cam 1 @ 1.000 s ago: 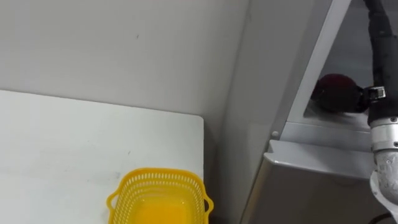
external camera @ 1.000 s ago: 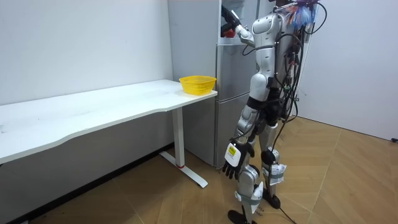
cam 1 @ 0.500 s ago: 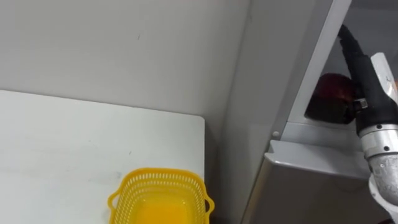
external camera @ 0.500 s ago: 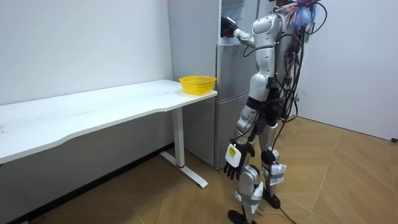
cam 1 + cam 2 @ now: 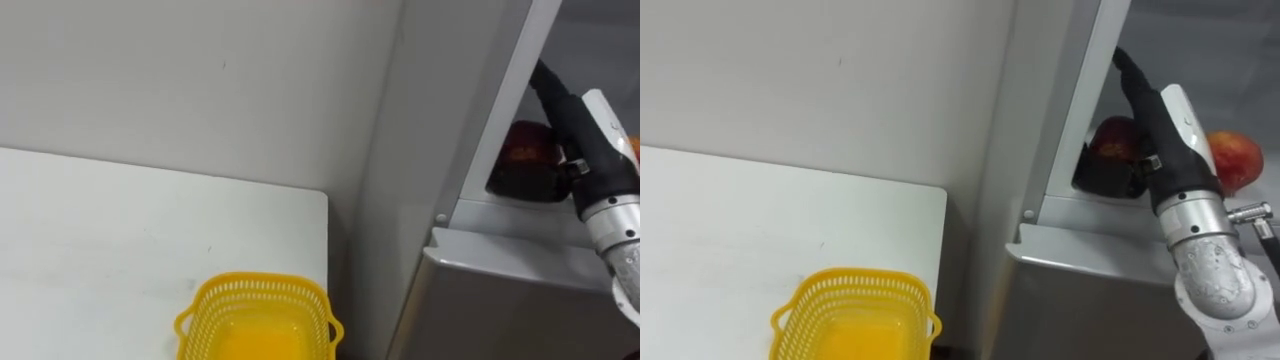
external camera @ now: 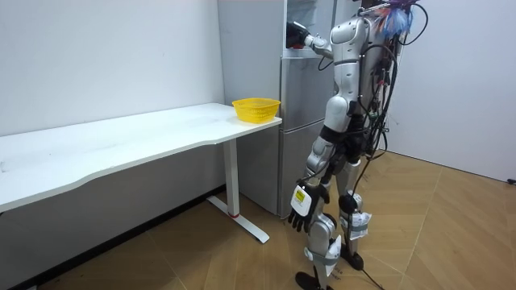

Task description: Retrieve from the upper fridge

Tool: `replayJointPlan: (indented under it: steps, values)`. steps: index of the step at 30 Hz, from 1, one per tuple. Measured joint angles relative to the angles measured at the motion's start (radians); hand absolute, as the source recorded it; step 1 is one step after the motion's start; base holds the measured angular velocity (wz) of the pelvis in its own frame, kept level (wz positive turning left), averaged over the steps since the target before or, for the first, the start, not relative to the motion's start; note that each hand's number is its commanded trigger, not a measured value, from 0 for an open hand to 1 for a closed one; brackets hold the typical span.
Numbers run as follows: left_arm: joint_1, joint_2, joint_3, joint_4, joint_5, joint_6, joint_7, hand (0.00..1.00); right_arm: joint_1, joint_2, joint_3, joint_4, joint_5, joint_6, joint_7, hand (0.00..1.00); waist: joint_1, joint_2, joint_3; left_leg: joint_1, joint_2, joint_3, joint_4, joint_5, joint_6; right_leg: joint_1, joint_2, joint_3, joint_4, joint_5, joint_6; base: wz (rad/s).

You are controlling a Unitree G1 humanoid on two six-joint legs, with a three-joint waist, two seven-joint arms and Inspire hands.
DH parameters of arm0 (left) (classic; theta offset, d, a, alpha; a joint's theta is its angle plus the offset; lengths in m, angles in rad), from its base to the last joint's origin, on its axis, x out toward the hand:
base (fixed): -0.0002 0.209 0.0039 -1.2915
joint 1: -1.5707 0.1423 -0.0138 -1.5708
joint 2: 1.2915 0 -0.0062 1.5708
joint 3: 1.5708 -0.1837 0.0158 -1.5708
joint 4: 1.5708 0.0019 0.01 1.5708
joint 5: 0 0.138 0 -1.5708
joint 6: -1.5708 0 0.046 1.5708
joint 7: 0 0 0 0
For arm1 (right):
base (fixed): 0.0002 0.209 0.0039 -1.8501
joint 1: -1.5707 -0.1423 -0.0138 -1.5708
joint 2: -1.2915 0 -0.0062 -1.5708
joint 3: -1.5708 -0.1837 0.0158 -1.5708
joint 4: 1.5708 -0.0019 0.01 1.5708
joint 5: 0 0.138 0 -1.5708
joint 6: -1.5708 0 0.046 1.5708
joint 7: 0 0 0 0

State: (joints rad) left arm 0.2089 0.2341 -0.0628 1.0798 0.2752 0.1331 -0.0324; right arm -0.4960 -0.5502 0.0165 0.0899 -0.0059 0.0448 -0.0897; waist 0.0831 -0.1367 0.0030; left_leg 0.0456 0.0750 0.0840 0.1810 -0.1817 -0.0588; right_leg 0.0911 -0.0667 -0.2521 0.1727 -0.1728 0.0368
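The right hand point(image 5: 1110, 178) has its dark fingers open beside a dark red, round fruit point(image 5: 1118, 135), which sits low on the white shelf point(image 5: 1090, 215) of the tall grey fridge's point(image 5: 1010, 150) open upper compartment. A second round fruit, red and yellow point(image 5: 1238, 160), lies just beside the forearm on that shelf. The left hand point(image 6: 300, 208) hangs by the leg, fingers relaxed. The grasp is not yet made, and the fruit is not yet out of the compartment. Gripping it, lifting it clear and probably setting it in the yellow plastic mesh basket point(image 5: 855, 315) on the white table point(image 5: 720, 230) remain.
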Motion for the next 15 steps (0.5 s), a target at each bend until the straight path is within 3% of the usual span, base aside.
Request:
replayJointPlan:
  steps: [7, 15]
  values:
    - [0.001, 0.0, -0.004, -0.017, 0.002, 0.03, 0.0, 0.0, -0.046, 0.0, -0.011, 0.067, 0.028, 0.015, 0.035, 1.0, -0.001, 0.006, 0.0004, 0.002, 0.001, -0.002, 0.006, 0.0, 0.0, 0.006, 0.0, 0.003, 0.005, 0.001, -0.002, 0.0]
    - [0.0, 0.0, -0.004, -0.031, 0.003, 0.04, 0.0, 0.0, -0.066, 0.001, -0.03, 0.095, 0.032, 0.02, 0.067, 1.0, 0.003, 0.02, -0.0018, 0.002, 0.002, -0.003, 0.017, 0.0, 0.0, 0.007, 0.0, 0.005, 0.014, 0.002, -0.003, 0.0]
